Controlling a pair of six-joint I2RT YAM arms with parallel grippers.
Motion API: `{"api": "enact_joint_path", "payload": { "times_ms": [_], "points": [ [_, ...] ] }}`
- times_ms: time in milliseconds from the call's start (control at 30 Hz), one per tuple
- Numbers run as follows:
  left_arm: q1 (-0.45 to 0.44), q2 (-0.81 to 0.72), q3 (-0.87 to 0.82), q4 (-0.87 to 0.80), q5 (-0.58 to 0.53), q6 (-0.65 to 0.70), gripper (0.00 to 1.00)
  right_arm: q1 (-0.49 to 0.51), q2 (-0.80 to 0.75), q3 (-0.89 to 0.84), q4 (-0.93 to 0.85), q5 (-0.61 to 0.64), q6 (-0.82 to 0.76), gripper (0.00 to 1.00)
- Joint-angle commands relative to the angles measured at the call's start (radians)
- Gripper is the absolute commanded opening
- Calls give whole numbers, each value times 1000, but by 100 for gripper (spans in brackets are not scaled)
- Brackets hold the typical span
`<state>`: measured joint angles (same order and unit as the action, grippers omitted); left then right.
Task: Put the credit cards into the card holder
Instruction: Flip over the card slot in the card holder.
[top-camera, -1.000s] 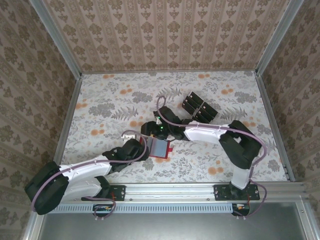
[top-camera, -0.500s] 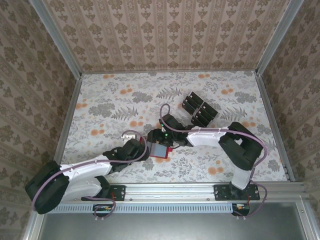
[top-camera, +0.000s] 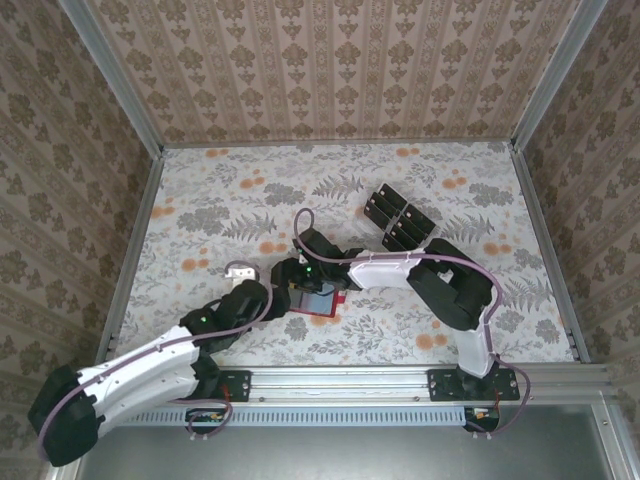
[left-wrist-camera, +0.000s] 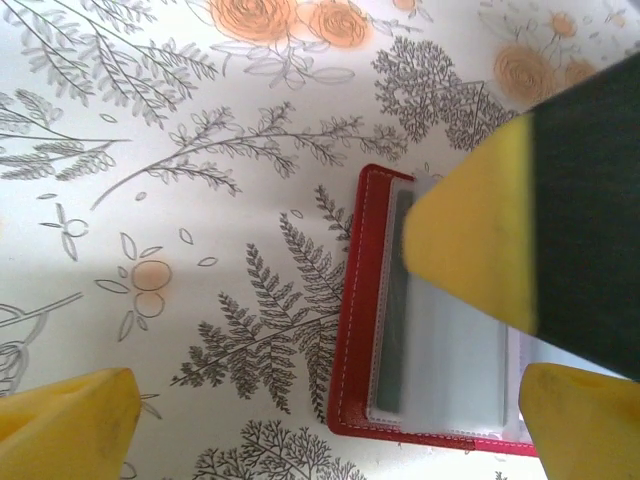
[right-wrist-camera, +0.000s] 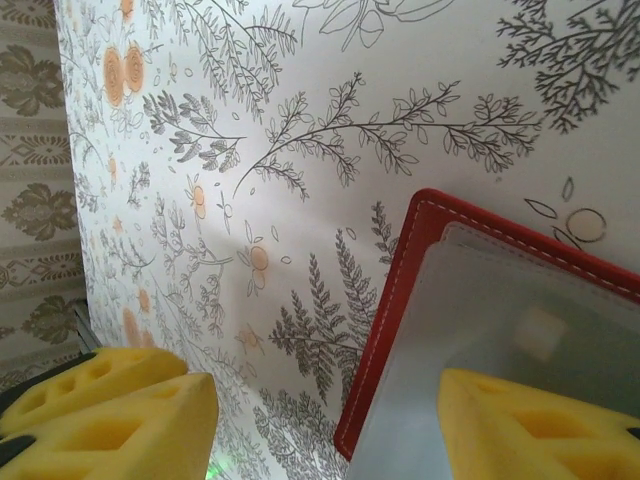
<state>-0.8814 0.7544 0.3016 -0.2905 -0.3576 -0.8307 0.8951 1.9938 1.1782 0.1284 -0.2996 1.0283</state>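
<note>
**Currently: both claws gather at the open card holder**

Down near the middle of the flowered table (top-camera: 200, 200), the card holder (top-camera: 320, 303) lies flat and unfolded, inside facing up. Its red border with pale stitching frames a clear plastic sleeve over a dark lining. A small red tab sticks out from its right edge in the overhead view.

The left gripper (left-wrist-camera: 325, 400) has its yellow fingers spread as wide as they go, with nothing between them. In its wrist view one pad sits low on the left over the bare tabletop. The other sits low on the right, past the near corner of the card holder. The holder's left edge lies just ahead of the gap.

The right gripper (right-wrist-camera: 320, 400) reaches in from the far side with its jaws partly spread and no card visible between them. In its wrist view one finger hangs over the tabletop beside the holder's red edge and the other over the clear sleeve, so that edge falls between them. The left wrist view shows that yellow-tipped finger above the sleeve. Whether it touches the plastic cannot be told.

The credit cards (top-camera: 398, 220) stand in a dark cluster farther back and to the right, well apart from the holder and both claws.
</note>
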Motion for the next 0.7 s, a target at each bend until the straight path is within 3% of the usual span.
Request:
{"api": "enact_joint_path", "payload": {
  "times_ms": [0,267,433,667],
  "points": [
    [0,-12,-8,-64,-38,-20,100,5,43,26,7,-19,22,62],
    [2,32,-5,-34,-38,-21,100,2,32,26,6,-32,7,62],
    [3,83,22,-32,-42,-15,100,-14,-63,3,0,-29,-33,62],
    [23,143,70,-39,-43,-3,100,-17,-321,-117,-248,186,-142,62]
  ]
}}
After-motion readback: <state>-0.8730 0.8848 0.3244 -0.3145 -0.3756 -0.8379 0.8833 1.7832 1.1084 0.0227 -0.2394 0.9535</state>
